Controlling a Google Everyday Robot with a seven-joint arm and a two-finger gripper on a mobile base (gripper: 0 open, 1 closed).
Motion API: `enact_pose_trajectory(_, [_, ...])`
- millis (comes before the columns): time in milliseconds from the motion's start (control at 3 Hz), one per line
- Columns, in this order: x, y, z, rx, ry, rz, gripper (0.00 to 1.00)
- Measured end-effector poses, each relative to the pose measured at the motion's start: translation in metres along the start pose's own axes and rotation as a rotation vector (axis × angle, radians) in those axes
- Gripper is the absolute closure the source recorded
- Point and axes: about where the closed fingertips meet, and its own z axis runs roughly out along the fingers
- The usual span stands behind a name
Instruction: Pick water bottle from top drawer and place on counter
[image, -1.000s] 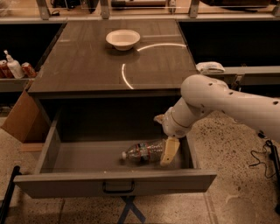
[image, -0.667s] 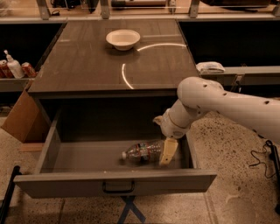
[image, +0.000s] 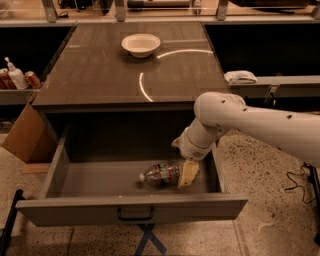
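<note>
Tool (image: 186, 173) at base of water bottle (image: 161, 173), near R wall of top drawer (image: 70, 210); grip: can't tell.

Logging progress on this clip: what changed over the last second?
The arm shifted slightly left, carrying the gripper a touch left at the base end of the bottle. No grasp or release is evident. The bottle lies on its side in the open drawer as before. The bowl on the counter has not moved.

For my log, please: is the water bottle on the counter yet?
No, the water bottle lies in the top drawer by the tool.
</note>
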Motion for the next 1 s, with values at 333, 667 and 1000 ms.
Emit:
enact_pose_trajectory(333, [-0.0016, 0.0023, 0.0088, -0.009, 0.023, -0.004, 0.28])
enact_pose_trajectory(667, [-0.0038, 0.0049, 0.0138, -0.015, 0.036, -0.007, 0.51])
enact_pose_trajectory(1000, [-0.0069, 0.0074, 0.0078, -0.006, 0.021, -0.015, 0.74])
